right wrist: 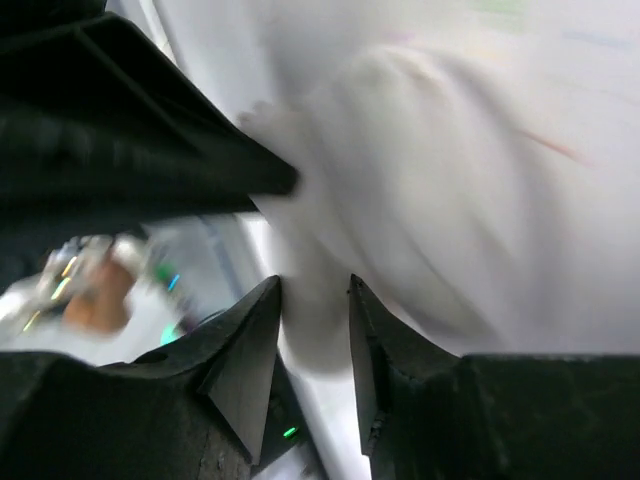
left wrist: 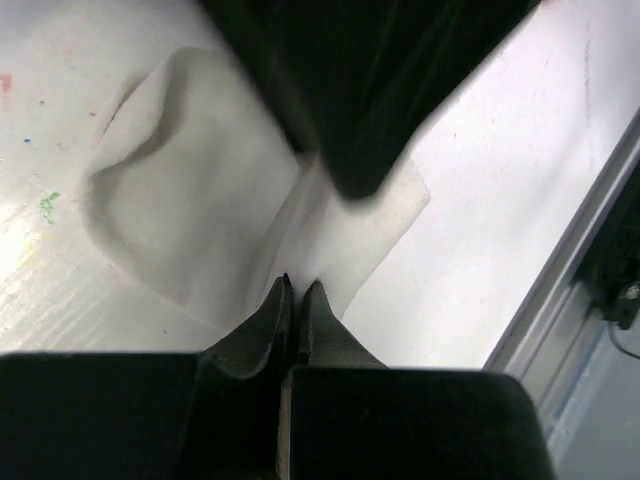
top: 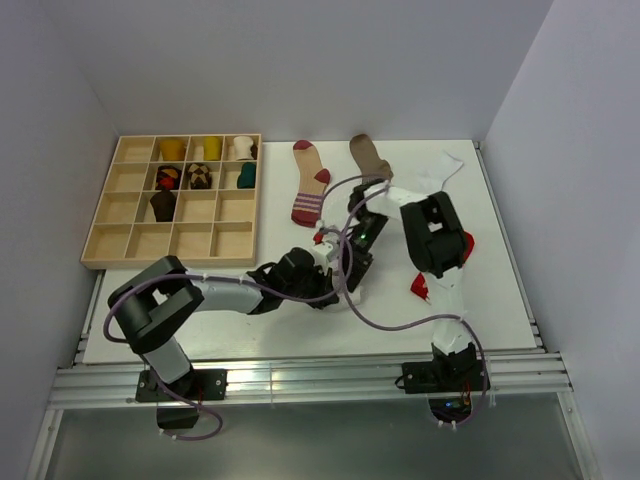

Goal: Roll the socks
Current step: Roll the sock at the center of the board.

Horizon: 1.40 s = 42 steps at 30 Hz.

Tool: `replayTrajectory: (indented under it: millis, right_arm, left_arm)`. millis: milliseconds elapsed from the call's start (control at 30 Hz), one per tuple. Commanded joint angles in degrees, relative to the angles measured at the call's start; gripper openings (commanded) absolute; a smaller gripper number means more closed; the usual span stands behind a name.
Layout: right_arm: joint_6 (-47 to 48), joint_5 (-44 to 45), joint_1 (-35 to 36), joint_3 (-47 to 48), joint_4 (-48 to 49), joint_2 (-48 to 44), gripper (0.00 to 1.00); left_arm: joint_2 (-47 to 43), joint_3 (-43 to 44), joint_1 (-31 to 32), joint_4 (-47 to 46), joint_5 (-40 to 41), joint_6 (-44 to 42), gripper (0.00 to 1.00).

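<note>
Soft white fabric sock (left wrist: pixel 200 200) pinched in closed left gripper (left wrist: pixel 297 292), right gripper (right wrist: pixel 314 300) parted astride it, blurred, arms hiding it overhead.

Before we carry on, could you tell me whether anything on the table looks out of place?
Yes: a red sock lies under the right arm, only scraps showing on either side, so it looks pinned.

Plain pale walls (top: pixel 300 60) enclosed the white table (top: pixel 500 295) at nine, twelve and three o'clock; an aluminium rail (top: pixel 300 385) ran along its six o'clock edge.
</note>
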<state>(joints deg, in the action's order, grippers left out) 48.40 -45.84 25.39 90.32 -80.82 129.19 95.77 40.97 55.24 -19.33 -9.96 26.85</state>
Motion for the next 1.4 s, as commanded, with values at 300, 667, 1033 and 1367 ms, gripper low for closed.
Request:
replayTrajectory:
  millis: [300,667,1033,1367]
  right_arm:
    - [-7.79,1.63,-14.93,-23.59,36.59,-37.93,0.5]
    - [-2.87,12.43,-4.22,-47.58,56.44,-59.83,0.59]
    - [-0.06,25.97,12.49,-58.5,69.65,-63.53,0.63]
    - [1.26,33.27,18.29,-59.83,75.45,-56.33,0.6]
  left_arm:
    - [5.39,4.82,-8.57,9.3,-20.1,6.1,0.0]
    - [14.88,12.02,-13.58,13.7,-31.62,21.66,0.0]
    - [18.93,20.02,-14.46,24.08,-31.79,20.43,0.0]
    - [20.6,22.31,-15.52,25.84,-32.85,19.03,0.0]
